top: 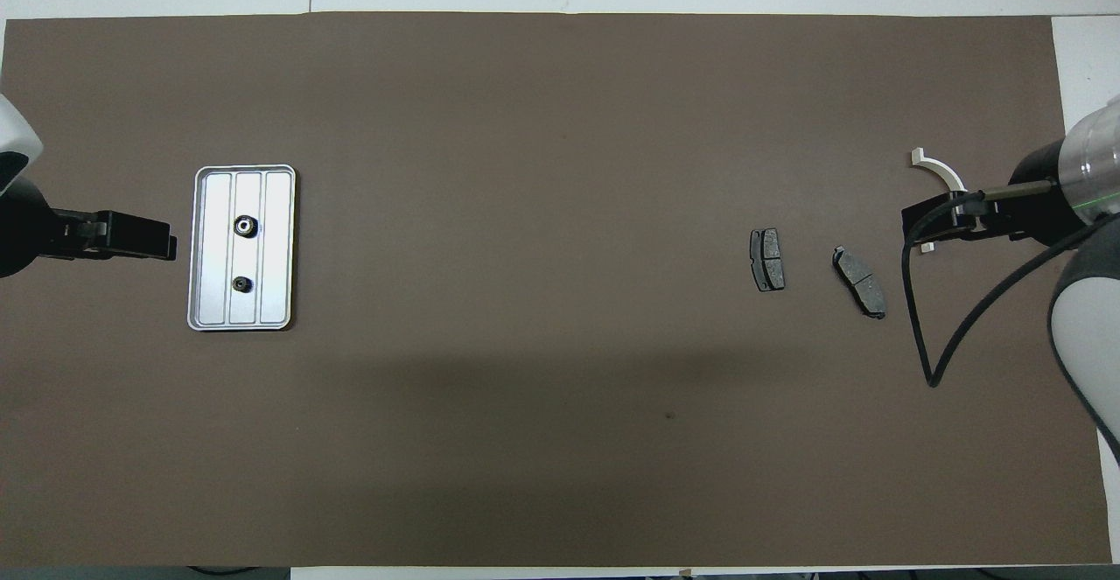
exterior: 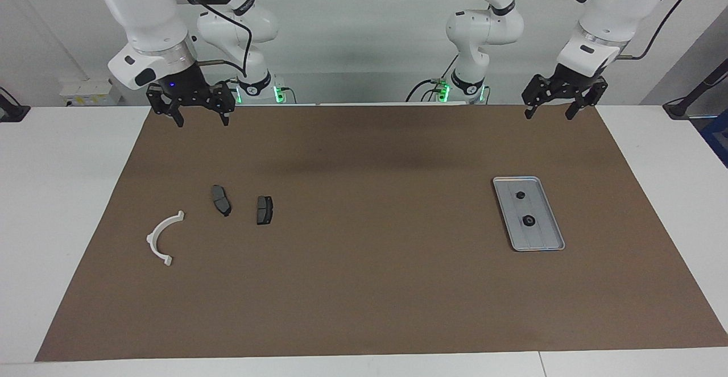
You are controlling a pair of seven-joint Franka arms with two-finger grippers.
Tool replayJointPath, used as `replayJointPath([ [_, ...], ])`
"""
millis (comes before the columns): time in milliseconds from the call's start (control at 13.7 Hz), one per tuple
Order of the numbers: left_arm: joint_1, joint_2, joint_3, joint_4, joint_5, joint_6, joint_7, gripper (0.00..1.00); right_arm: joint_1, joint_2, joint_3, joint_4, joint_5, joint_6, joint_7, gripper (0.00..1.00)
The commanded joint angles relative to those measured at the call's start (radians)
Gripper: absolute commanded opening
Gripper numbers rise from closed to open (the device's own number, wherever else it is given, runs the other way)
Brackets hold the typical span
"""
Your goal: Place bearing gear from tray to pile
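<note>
With both end effectors, left (exterior: 556,108) and right (exterior: 197,114), released at the frame's top, we hold the left still, high beside the tray (exterior: 553,233) at right.

Mat (exterior: 364,286) bare between tray (exterior: 546,240) and pile (exterior: 223,199); passage unobstructed.

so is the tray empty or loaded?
Loaded: the tray holds two small dark round parts, apart, both lying inside its rim.
</note>
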Motion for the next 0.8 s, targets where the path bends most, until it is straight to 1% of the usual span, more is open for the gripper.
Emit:
replayJointPath([
  [0,-0.014,-0.034,0.01,-0.044,0.002,0.018,0.0,1.0,-0.002,-0.027,-0.002,-0.033,0.01,0.018,-0.025,1.0],
  [73,-0.011,-0.039,0.01,-0.049,0.002,0.01,-0.003,1.0,0.001,-0.027,-0.002,-0.033,0.01,0.018,-0.025,1.0],
  [146,0.0,-0.057,0.011,-0.081,0.002,0.009,-0.003,1.0,0.001,-0.027,-0.002,-0.033,0.01,0.02,-0.025,1.0],
  [220,0.0,-0.098,0.014,-0.162,0.005,0.024,-0.018,1.0,0.001,-0.027,-0.002,-0.033,0.01,0.02,-0.026,1.0],
  [293,-0.011,-0.138,0.008,-0.237,0.038,0.077,-0.048,1.0,0.001,-0.027,-0.002,-0.031,0.01,0.02,-0.026,1.0],
  [366,-0.002,-0.146,0.008,-0.277,0.045,0.155,-0.049,1.0,0.001,-0.027,-0.002,-0.033,0.01,0.02,-0.026,1.0],
  [439,0.005,-0.145,0.01,-0.299,0.045,0.186,-0.04,1.0,0.0,-0.027,-0.002,-0.033,0.01,0.02,-0.026,1.0],
  [512,0.017,-0.127,0.01,-0.316,0.045,0.208,-0.009,1.0,-0.003,-0.027,-0.002,-0.033,0.01,0.02,-0.028,1.0],
  [732,0.028,-0.036,0.011,-0.403,0.045,0.369,0.02,0.99,-0.003,-0.027,-0.002,-0.031,0.01,0.018,-0.026,1.0],
])
